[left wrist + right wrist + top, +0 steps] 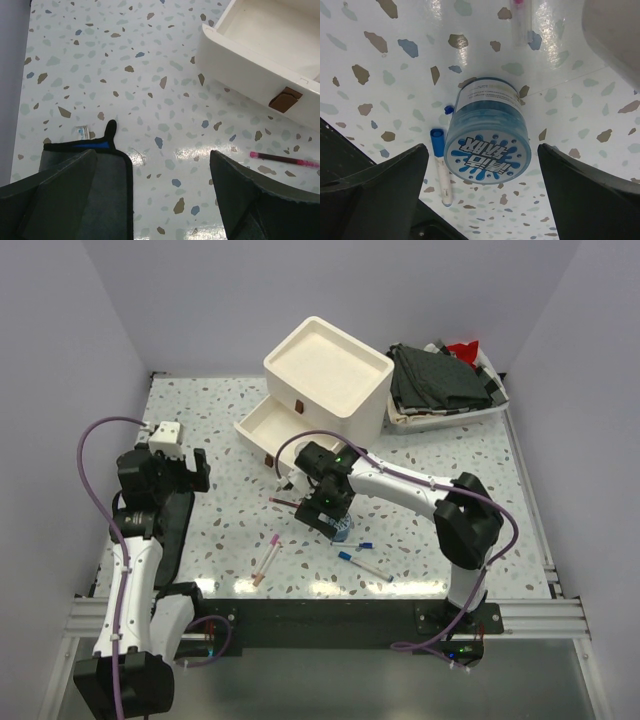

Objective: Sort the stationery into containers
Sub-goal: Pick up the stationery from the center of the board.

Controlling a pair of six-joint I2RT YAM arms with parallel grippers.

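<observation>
At mid-left of the top view, the left gripper (155, 200) hangs wide open and empty above a dark mat (111, 195). A pink pen (285, 159) lies below the cabinet's pulled-out bottom drawer (262, 430). At centre, the right gripper (482, 187) stands spread around the blue jar (487, 142) without clasping it. A blue-capped pen (440, 167) lies just in front of the jar.

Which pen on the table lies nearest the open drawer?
The maroon pen, just in front of the open drawer; the pink pens and blue-capped pens lie farther away.
</observation>
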